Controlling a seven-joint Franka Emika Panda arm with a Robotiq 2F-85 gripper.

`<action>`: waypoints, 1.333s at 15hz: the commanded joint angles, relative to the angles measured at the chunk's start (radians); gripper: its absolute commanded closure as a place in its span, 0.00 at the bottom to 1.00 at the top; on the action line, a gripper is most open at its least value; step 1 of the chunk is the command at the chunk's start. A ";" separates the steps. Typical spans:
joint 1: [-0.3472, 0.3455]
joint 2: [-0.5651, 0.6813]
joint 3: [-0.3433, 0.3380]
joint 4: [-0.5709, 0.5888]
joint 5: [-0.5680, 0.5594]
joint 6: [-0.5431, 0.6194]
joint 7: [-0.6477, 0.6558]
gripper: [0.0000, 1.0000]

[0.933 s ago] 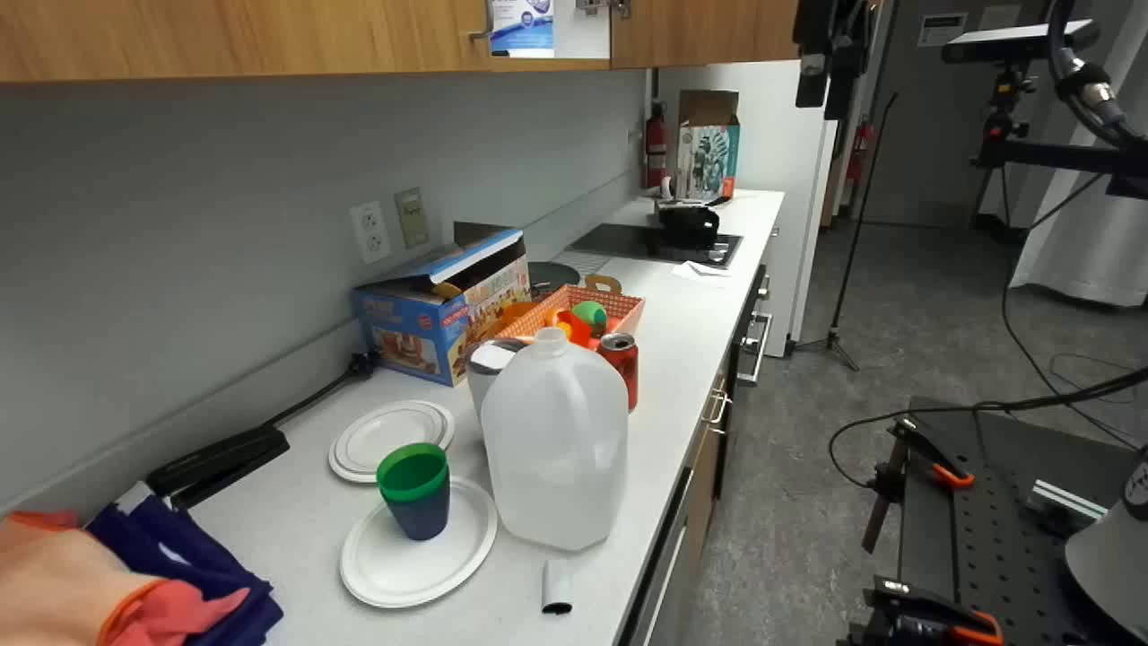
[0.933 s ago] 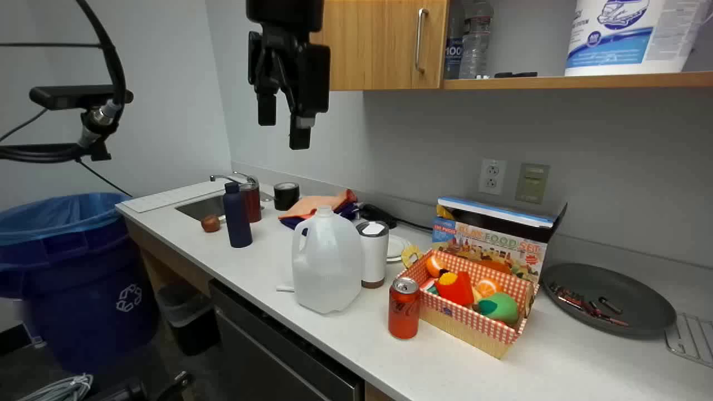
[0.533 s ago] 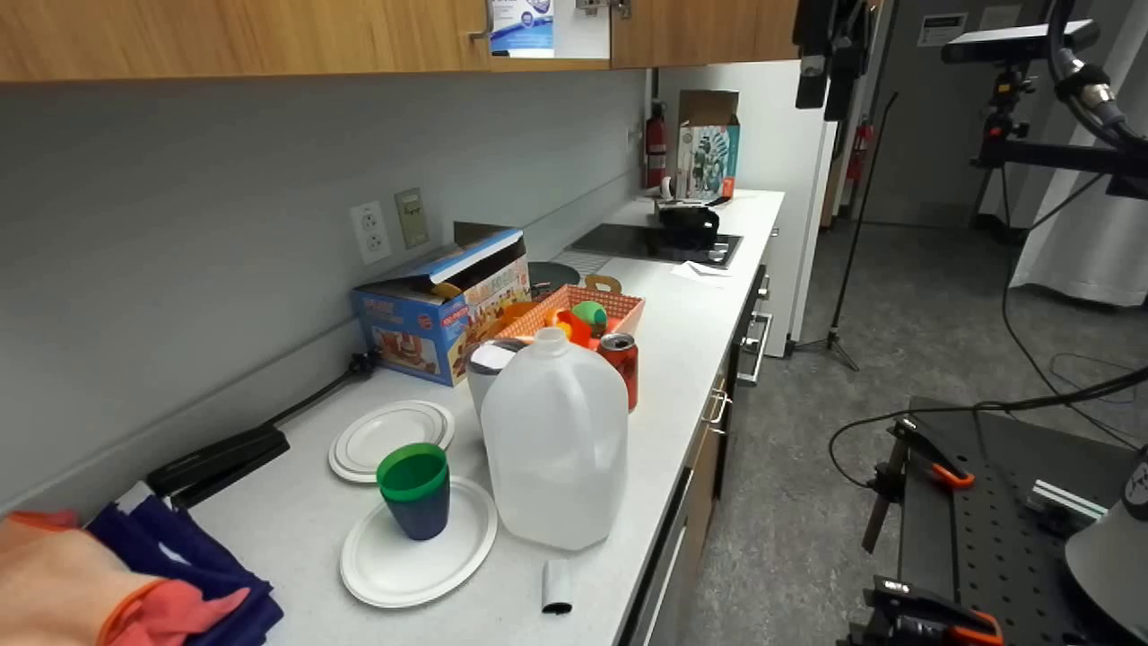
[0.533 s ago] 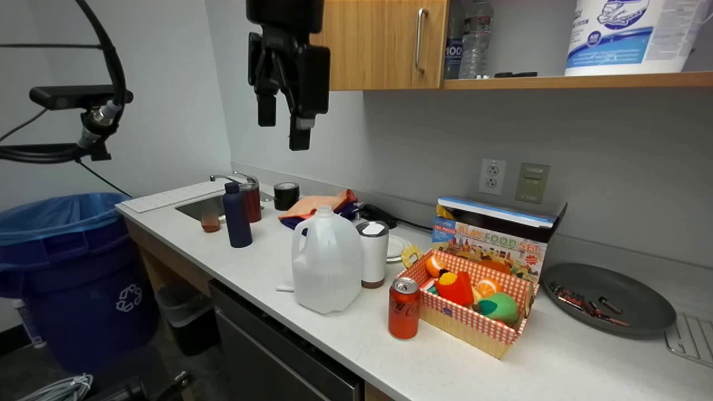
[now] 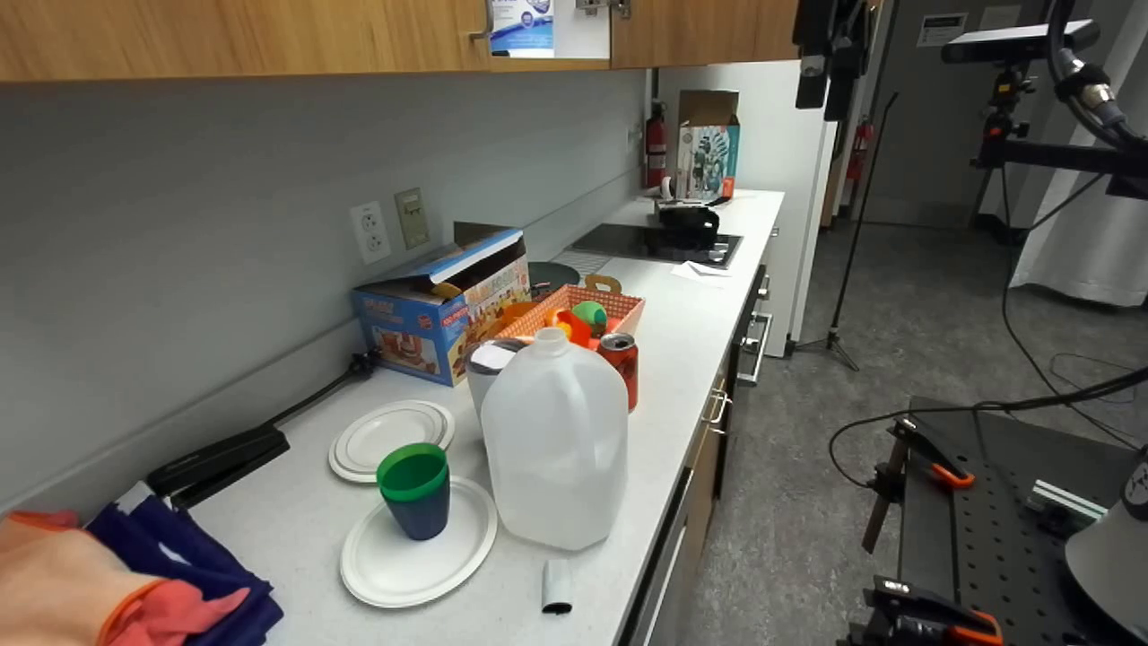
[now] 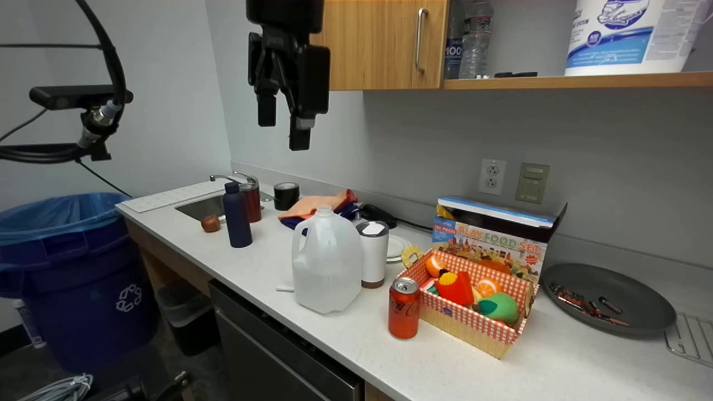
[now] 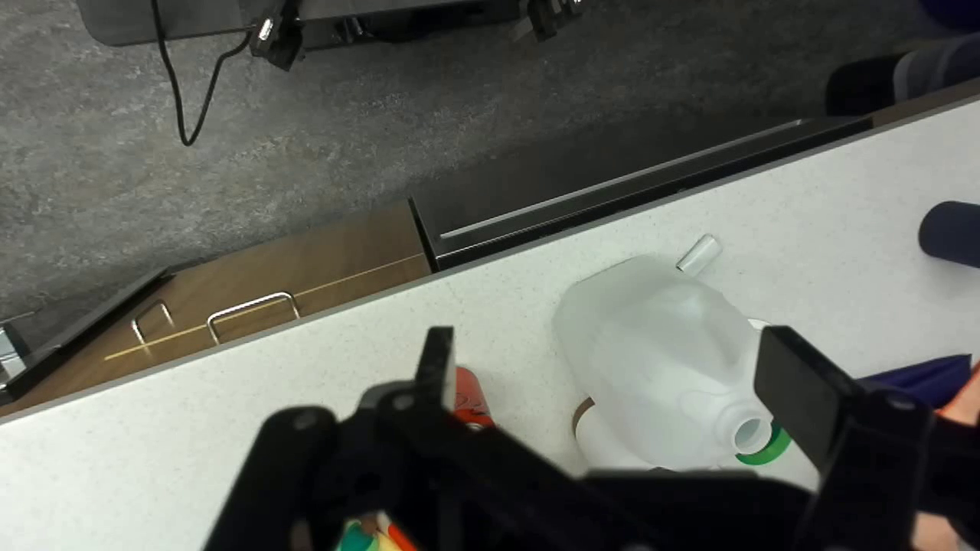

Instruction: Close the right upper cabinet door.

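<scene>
The right upper cabinet door (image 5: 704, 33) is a flat light-brown wooden panel in an exterior view. It stands open, swung out from silver hinges (image 5: 603, 6), and the white cabinet interior shows beside it. Its handle does not show, and the door is out of view elsewhere. My gripper (image 5: 826, 92) hangs at the far end of the door in that view, fingers pointing down; I cannot tell how far apart they are in depth. The gripper also shows in an exterior view (image 6: 283, 126) and in the wrist view (image 7: 609, 367). Its jaws are wide apart with nothing between them, above the counter.
The left cabinet door (image 6: 379, 44) is shut, with a bar handle (image 6: 420, 40). The open shelf holds water bottles (image 6: 476, 42) and a white bucket (image 6: 624, 50). Below on the counter stand a plastic jug (image 6: 327, 267), a red can (image 6: 404, 312) and a food basket (image 6: 462, 323).
</scene>
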 commanded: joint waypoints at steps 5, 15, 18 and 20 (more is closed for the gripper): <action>-0.028 0.010 0.018 0.006 0.009 0.003 -0.006 0.00; -0.129 -0.099 0.176 0.097 -0.253 0.002 0.278 0.00; -0.112 -0.088 0.164 0.102 -0.280 0.011 0.274 0.00; -0.122 -0.093 0.169 0.111 -0.318 0.021 0.285 0.00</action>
